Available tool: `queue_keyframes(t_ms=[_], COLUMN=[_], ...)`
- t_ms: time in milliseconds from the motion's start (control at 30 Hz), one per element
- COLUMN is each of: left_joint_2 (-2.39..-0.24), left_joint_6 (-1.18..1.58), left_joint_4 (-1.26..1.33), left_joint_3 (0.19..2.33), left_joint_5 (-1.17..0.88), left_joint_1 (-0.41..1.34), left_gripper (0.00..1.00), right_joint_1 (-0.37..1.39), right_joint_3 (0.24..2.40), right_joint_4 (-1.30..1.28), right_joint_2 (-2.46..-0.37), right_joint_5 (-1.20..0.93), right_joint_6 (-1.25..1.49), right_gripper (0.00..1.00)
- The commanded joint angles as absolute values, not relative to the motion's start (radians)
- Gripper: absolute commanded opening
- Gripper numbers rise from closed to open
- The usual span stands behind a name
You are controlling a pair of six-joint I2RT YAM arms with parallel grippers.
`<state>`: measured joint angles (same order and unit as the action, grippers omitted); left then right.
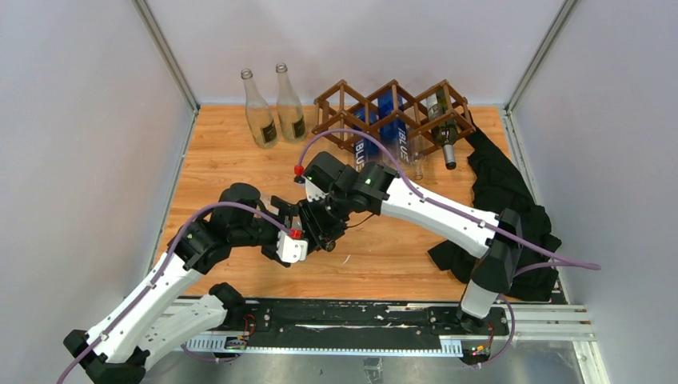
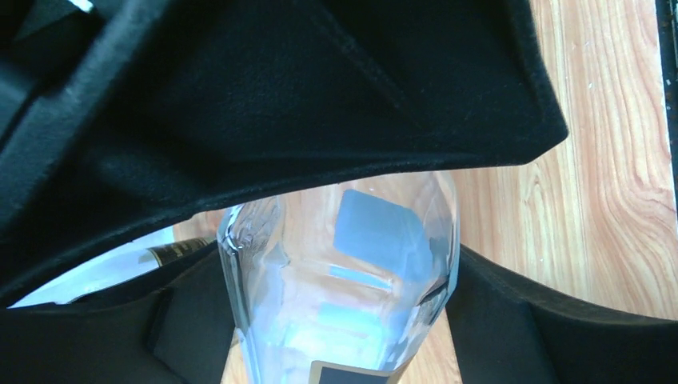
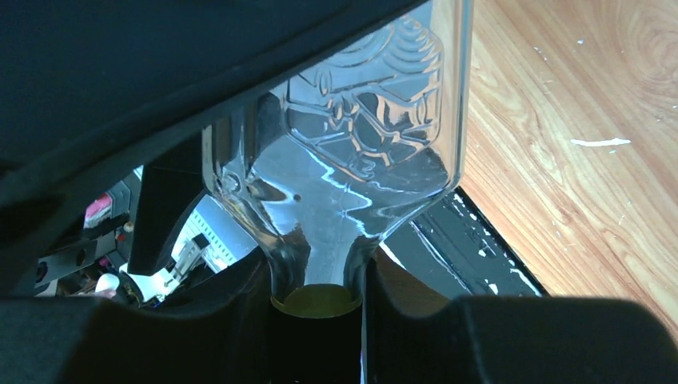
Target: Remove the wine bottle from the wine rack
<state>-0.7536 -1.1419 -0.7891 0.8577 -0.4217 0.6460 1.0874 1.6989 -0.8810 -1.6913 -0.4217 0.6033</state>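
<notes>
The wine bottle point(image 3: 352, 160) is off the wine rack point(image 1: 368, 100), held in front of it above the worktop point(image 1: 224, 160); right fingers point(image 3: 496, 340) pinch its neck; left fingers point(image 2: 496, 328) flank its body, grip uncertain.

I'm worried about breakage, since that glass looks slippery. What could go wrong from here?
1. The right pincer holds the clear bottle by its narrow neck only; smooth glass could slip or swing.
2. The left pincer brackets the body, but a firm grip isn't evident; an early release could drop it onto the wooden table.
</notes>
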Motion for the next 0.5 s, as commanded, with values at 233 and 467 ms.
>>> queue_keyframes(t_ms=[233,467], left_joint_2=[-0.744,-0.724], left_joint_6=[-1.143,-0.888], left_joint_4=[-0.68,-0.519], left_joint_3=[0.832,0.802], left_joint_5=[-0.349,-0.317], left_joint_1=[0.658,0.657], left_gripper=[0.0,0.0], right_joint_1=[1.068,0.968], right_joint_3=[1.767,1.532], right_joint_4=[-0.769,-0.561], right_joint_2=[-1.662,-1.432], right_joint_5=[-0.435,-0.368], right_joint_6=[0.54,0.581], right_gripper=[0.66,0.91])
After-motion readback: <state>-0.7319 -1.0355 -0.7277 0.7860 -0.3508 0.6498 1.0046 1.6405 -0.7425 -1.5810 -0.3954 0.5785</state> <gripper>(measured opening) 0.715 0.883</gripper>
